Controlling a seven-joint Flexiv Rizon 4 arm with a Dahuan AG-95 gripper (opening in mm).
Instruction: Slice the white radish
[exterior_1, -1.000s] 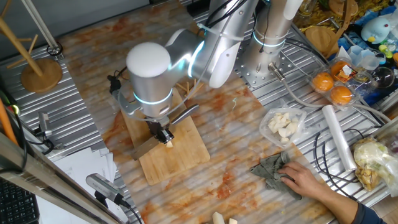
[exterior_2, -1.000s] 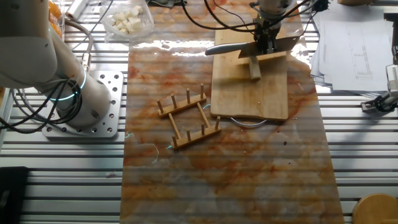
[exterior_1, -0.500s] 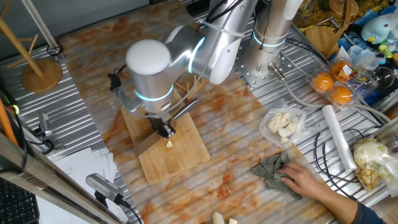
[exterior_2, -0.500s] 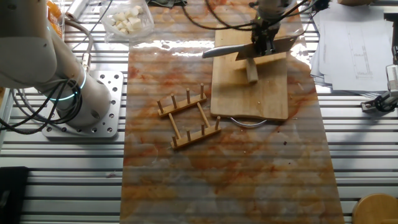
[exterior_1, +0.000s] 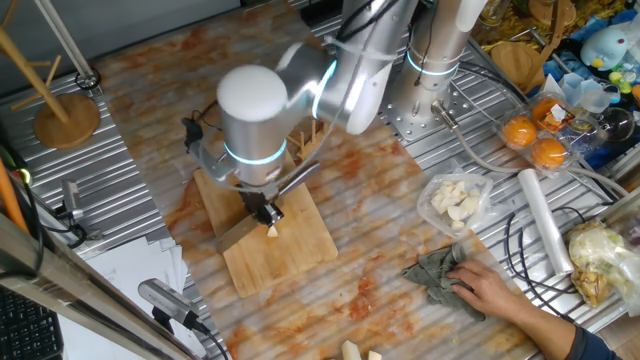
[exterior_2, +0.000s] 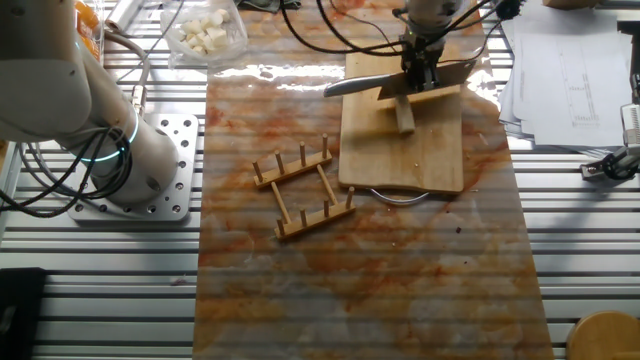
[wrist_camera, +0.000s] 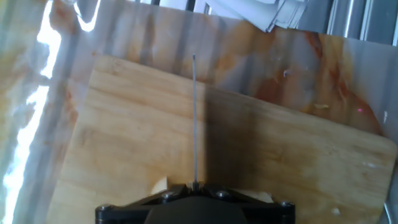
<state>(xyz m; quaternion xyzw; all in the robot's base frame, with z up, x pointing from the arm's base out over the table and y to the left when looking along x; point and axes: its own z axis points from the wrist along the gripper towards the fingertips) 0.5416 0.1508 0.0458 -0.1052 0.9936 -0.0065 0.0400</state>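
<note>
The white radish (exterior_1: 271, 231) is a small pale strip lying on the wooden cutting board (exterior_1: 300, 250). In the other fixed view the white radish (exterior_2: 404, 112) lies lengthwise near the board's (exterior_2: 410, 160) far end. My gripper (exterior_1: 262, 210) is shut on a knife (exterior_1: 236, 235) and holds it across the radish's far end, directly over it. The knife's blade (exterior_2: 450, 72) and silver-grey handle (exterior_2: 350, 84) stick out to either side of my gripper (exterior_2: 413, 76). In the hand view the blade (wrist_camera: 194, 118) shows edge-on, with a pale bit of radish (wrist_camera: 160, 185) beside my gripper body.
A wooden dish rack (exterior_2: 303, 187) stands beside the board. A plastic-wrapped heap of whitish pieces (exterior_1: 455, 200) lies at the right. A person's hand on a grey cloth (exterior_1: 440, 272) rests at the table's front right. Paper sheets (exterior_2: 570, 60) lie to the left of the board.
The arm's upper body has swung a little to the right. The gripper and knife have shifted slightly along the board and stay over the radish.
</note>
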